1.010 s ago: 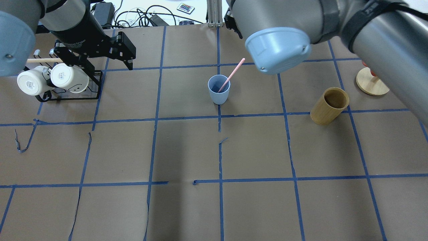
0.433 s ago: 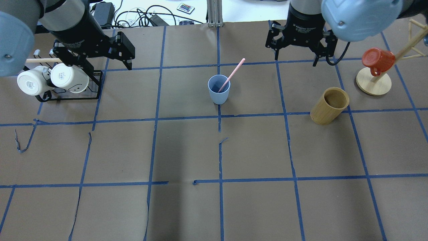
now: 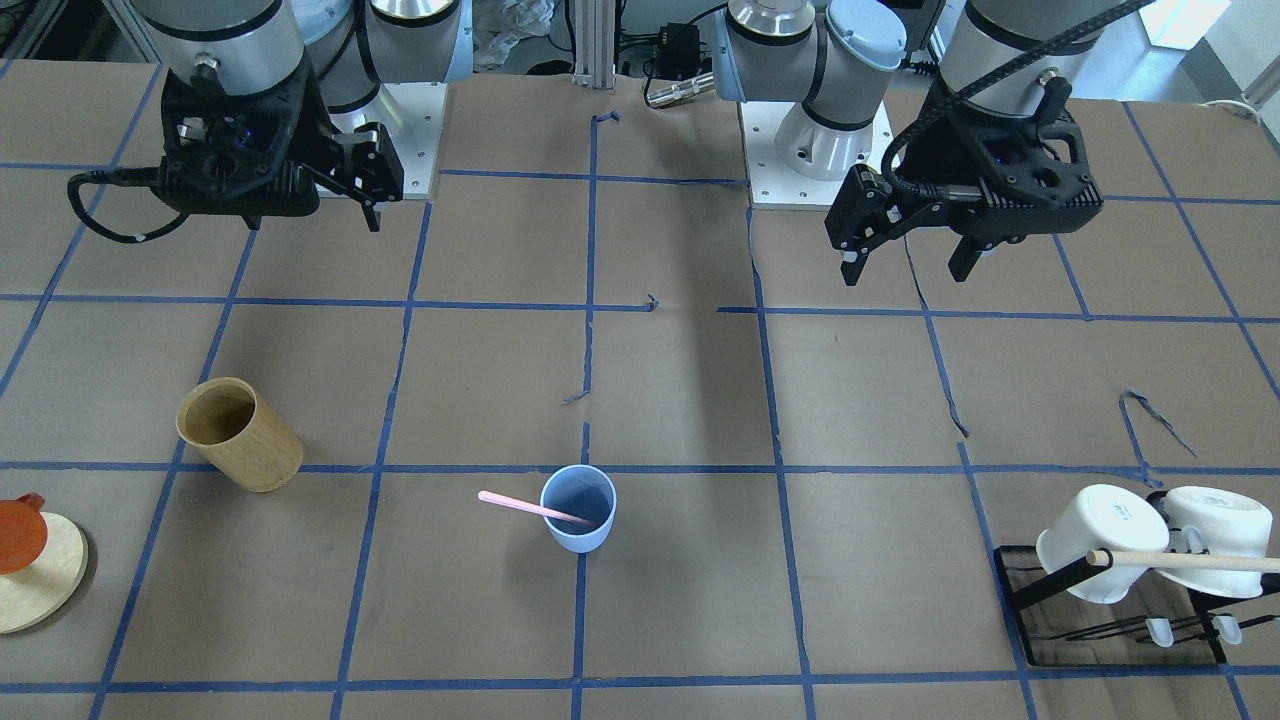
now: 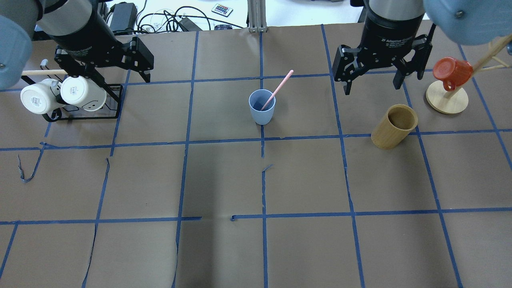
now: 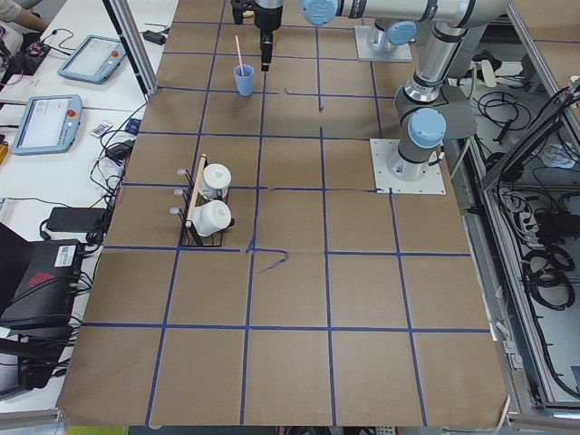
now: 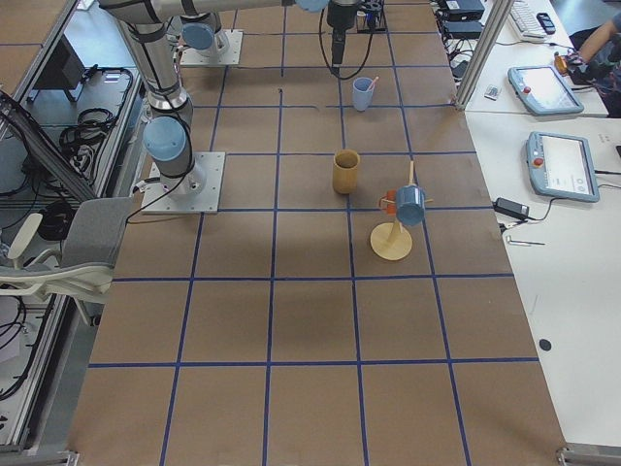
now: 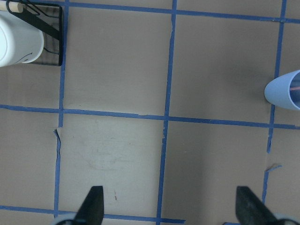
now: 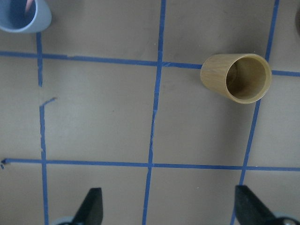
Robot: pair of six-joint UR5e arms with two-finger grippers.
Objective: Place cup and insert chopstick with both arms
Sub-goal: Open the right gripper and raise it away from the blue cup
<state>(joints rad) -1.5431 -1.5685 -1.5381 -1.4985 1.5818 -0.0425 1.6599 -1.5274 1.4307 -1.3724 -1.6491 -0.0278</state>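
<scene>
1. The light blue plastic cup [image 4: 262,106] stands upright on the brown paper-covered worktop [image 4: 224,180], over a blue tape line, between the two arms.
2. The thin pink chopstick [image 4: 277,90] leans inside it, its lower end in the cup and its upper end past the rim.
3. The left fingers [image 7: 93,205] are spread wide and empty, above bare worktop near a black wire rack [image 4: 114,102] of white mugs.
4. The right fingers [image 8: 92,202] are also wide and empty, raised near a tan wooden cylinder cup [image 4: 394,127].
</scene>
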